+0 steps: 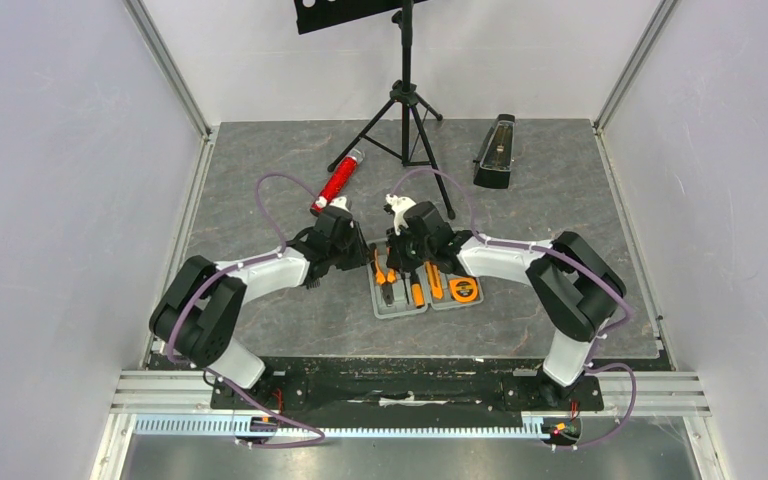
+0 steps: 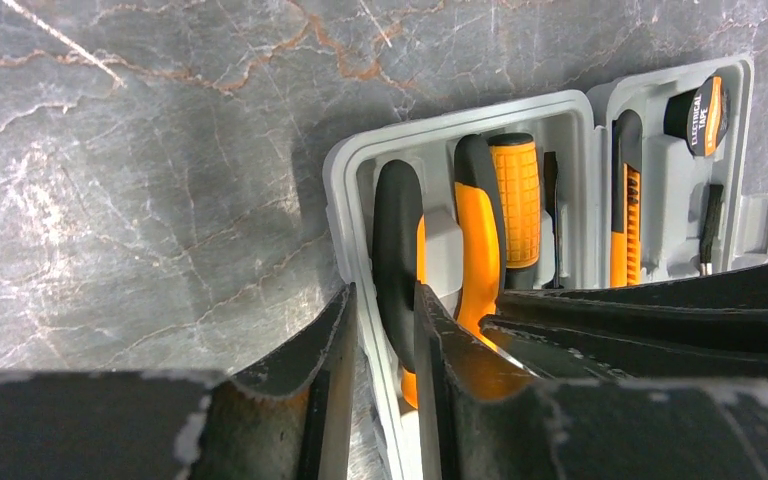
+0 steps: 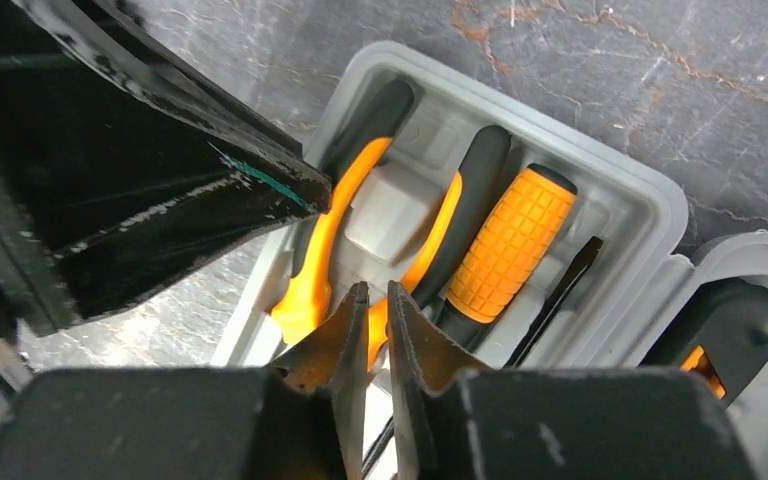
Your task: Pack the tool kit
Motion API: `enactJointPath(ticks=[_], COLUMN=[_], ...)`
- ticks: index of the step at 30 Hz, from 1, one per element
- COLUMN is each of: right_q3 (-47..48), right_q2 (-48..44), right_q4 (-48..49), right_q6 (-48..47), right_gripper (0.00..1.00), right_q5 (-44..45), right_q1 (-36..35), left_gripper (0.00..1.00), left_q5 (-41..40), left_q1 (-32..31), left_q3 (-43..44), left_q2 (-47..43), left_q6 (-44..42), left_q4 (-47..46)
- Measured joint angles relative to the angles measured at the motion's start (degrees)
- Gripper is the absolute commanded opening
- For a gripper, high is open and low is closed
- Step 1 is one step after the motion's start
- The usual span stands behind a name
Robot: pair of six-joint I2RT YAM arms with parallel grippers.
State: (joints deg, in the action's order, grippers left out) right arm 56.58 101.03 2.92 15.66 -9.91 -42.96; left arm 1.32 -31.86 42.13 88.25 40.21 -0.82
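Tool kit case (image 2: pixel 338 190) lies open on the bench (image 1: pixel 260 200) under both pincers. Left pincer (image 2: pixel 385 295), narrowly parted, straddles the case wall and one pliers (image 3: pixel 320 270) handle, grip unclear; right pincer (image 3: pixel 377 295), nearly closed, pinches the other handle.

**Both arms meet over the open tool case**

The grey case (image 1: pixel 380 309) lies open near the table's (image 1: pixel 260 330) 6 o'clock edge, with orange-and-black tools (image 1: pixel 416 292) in its recesses. The left gripper (image 1: pixel 357 262) and right gripper (image 1: pixel 400 262) hang over its far-left end. From the case, a red cylinder (image 1: pixel 337 182) lies at 11 o'clock, a tripod stand (image 1: pixel 406 110) at 12 and a black metronome (image 1: pixel 495 152) at 1.
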Motion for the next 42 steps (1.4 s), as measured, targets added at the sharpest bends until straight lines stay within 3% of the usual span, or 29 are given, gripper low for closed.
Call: enactJointPath(ticks=[12,21,25,30,37,42], right_q3=[2.6,5.7,5.7,5.7,5.4,5.4], right_q2=[3.9,3.1,-1.5,-6.2,-3.8,-1.0], right_q4=[-0.5,-5.7,-7.4,-6.7,-6.6,-6.9], right_q6=[-0.8,-3.1,-3.4,-2.7,-1.4,-1.0], right_gripper=[0.06,0.26,0.28,0.28,0.24,0.21], right_q5=[1.8,0.9,2.7,5.5,4.5,3.6], right_q1=[0.0,0.0,0.2,1.6,2.1,2.1], left_gripper=[0.2,0.2,0.22,0.3,0.59,0.61], left_q5=[0.0,0.5,-0.2,-0.1,0.1,-1.3], left_q1=[0.3,0.6,0.7,0.7,0.8,0.8], left_q3=[3.4,5.9,4.4,3.1,1.7,4.2], left_q2=[3.7,5.7,4.2,2.3,-1.5,-1.9], left_q6=[0.3,0.3,0.3,0.3,0.4,0.1], left_q4=[0.0,0.7,2.2,3.5,6.6,8.2])
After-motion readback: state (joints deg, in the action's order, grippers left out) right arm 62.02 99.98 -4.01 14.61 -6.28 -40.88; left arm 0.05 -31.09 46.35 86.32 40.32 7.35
